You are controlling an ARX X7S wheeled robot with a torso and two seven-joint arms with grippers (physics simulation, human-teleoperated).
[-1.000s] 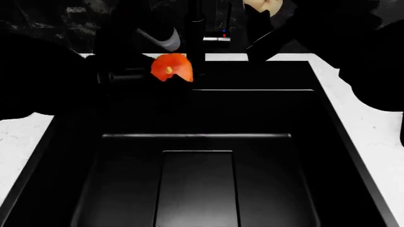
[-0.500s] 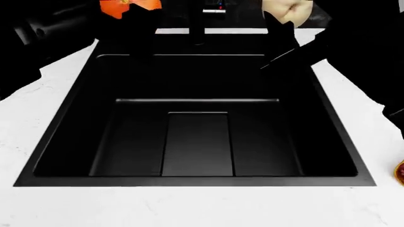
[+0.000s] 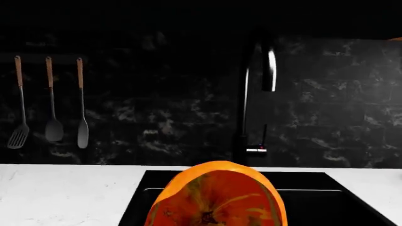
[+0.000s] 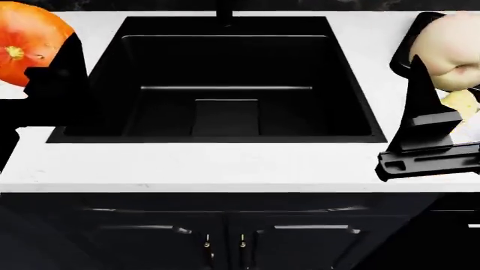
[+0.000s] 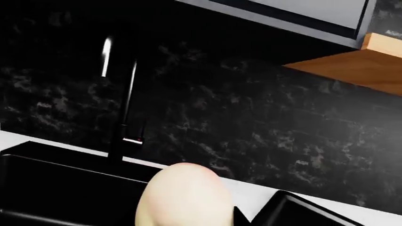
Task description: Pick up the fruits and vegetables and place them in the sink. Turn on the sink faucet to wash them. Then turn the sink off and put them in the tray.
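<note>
**Both fruits held clear of the sink, view drawn back from the counter**

My left gripper (image 4: 34, 67) is closed on the tomato (image 4: 26, 42), which sits at about 10 o'clock in the head view, up beside the left rim of the sink (image 4: 352, 84) and over the white counter (image 4: 225, 163). The tomato is round with no long axis; its yellowish stem spot faces the head camera, slightly left. In the left wrist view the tomato (image 3: 217, 195) fills the lower middle, its underside turned to the lens.

My right gripper (image 4: 431, 73) is closed on the pale peach (image 4: 450, 50) at about 2 o'clock, right of the sink. One dark finger (image 4: 420, 95) crosses the peach's left edge. Its dimple faces down, toward the head camera. In the right wrist view the peach (image 5: 182, 195) stands in front of the counter's far edge.

Compared with half a second earlier, the head view has pulled back and tilted down: the sink now sits higher and smaller, and cabinet doors (image 4: 225, 236) show below the counter edge. Both fruits have moved outward, away from the faucet.

The faucet (image 3: 251, 94) rises at the sink's far rim, about 12 o'clock, spout curving over the basin, its small lever (image 3: 256, 149) low on the stem. The tray (image 5: 301, 212) lies right of the sink; a corner shows beside the peach. The wall is dark marbled stone; three utensils (image 3: 50, 103) hang on it left of the faucet, and a wooden shelf (image 5: 364, 61) sits high on the right.
</note>
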